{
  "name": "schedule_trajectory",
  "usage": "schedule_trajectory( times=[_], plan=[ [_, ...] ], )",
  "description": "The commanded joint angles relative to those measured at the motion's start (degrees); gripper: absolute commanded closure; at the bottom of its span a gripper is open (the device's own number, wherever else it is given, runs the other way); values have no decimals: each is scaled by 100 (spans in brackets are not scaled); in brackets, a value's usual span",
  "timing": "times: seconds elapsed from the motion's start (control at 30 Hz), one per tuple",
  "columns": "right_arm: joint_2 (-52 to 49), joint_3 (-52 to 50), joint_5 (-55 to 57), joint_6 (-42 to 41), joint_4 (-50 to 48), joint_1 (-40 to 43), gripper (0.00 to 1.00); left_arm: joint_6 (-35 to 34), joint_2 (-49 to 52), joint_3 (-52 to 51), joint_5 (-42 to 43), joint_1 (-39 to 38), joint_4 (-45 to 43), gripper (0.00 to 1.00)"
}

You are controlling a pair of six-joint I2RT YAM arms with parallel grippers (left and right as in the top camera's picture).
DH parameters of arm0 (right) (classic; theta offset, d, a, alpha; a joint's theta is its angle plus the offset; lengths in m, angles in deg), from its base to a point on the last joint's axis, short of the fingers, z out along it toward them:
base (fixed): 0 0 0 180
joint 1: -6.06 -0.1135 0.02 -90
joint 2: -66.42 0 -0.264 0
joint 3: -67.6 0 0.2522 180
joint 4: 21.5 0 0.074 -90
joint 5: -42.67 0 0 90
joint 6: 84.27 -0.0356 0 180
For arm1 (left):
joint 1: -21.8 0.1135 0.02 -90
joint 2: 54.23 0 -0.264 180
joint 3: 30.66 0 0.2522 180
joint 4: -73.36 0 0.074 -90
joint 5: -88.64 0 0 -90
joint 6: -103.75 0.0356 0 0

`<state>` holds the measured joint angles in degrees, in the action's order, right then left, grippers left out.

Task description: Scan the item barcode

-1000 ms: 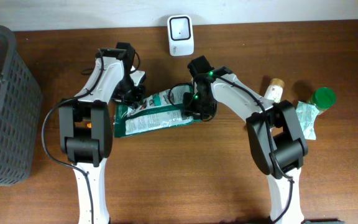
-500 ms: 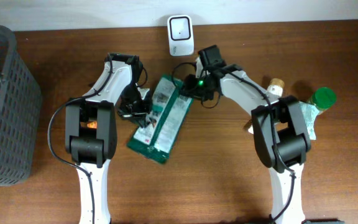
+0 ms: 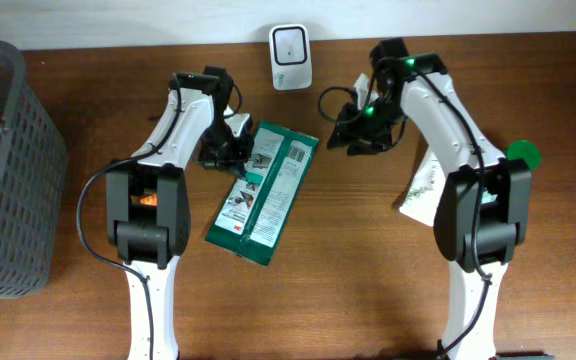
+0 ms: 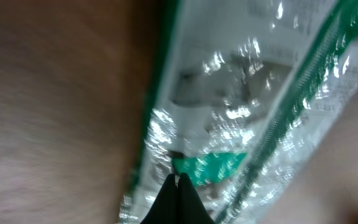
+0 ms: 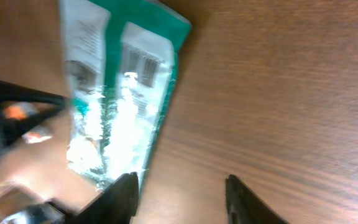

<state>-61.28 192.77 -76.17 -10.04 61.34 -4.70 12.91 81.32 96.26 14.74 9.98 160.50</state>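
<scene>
Where the packet [image 3: 266, 195] lies: flat on the wooden table [image 3: 368, 270], between the two arms. It is slanted, with the near end toward the left arm's base and the far end up and to the right.
Basket [image 3: 8, 170]: dark grey mesh at the left edge of the table, well apart from the packet.
Packet face: green border with white printed panels, and the film is shiny and creased.
Pale pouch [image 3: 420, 185]: lies on the table at the right side, partly under the right arm.
Green cap [image 3: 521, 154]: round, just beside the right arm on its outer side. What is below the cap I cannot tell.
Barcode [image 3: 298, 152]: on the white panel at the far end of the packet, facing up. The right wrist view also shows its dark bars [image 5: 143, 62].
Left claw [image 3: 230, 152]: at the left long edge of the packet, near its far end. In the left wrist view the two fingers meet in one dark point [image 4: 178, 180] and their tips are against the shiny film. Whether any film is caught between them, I cannot tell.
Right claw [image 3: 346, 138]: to the right of the packet's far corner, apart from it. Its fingers stand at a middle width [image 5: 182, 196], with only bare wood between them and nothing held.
Scanner [image 3: 291, 43]: a white unit at the far edge of the table, beyond the packet's far end and not touching it.
</scene>
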Motion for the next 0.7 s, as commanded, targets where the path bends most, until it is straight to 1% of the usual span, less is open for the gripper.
schedule_trajectory(
  times=[0.0, 0.03, 0.07, 0.13, 0.2, 0.27, 0.37, 0.47, 0.63, 0.67],
  plan=[
    [79, -273, 1327, -160, -87, -372, 71, 437, 61, 111, -1158, 42, -232, 100],
    [79, -382, 1808, -380, -234, -507, 75, 435, 61, 111, -1316, 42, -225, 100],
    [79, -496, 2332, -610, -479, -669, 83, 310, 63, 109, -1316, 50, -223, 100],
    [63, -570, 2618, -750, -695, -804, 88, -114, 63, 109, -1410, 105, -232, 100],
    [-37, -584, 2638, -780, -973, -957, 92, -391, 63, 109, -1421, 267, -243, 100],
    [-160, -586, 2656, -863, -1198, -1043, 95, -501, 63, 109, -1419, 396, -238, 100],
    [-402, -588, 2702, -894, -1449, -1137, 96, -516, 63, 109, -1397, 612, -216, 100],
    [-562, -588, 2697, -988, -1563, -1143, 96, -516, 63, 109, -1397, 632, -229, 100],
    [-772, -588, 2465, -850, -2422, -1447, 96, -516, 63, 109, -1397, 629, -240, 99],
    [-780, -588, 2406, -852, -2682, -1530, 96, -516, 63, 109, -1390, 629, -240, 98]
  ],
)
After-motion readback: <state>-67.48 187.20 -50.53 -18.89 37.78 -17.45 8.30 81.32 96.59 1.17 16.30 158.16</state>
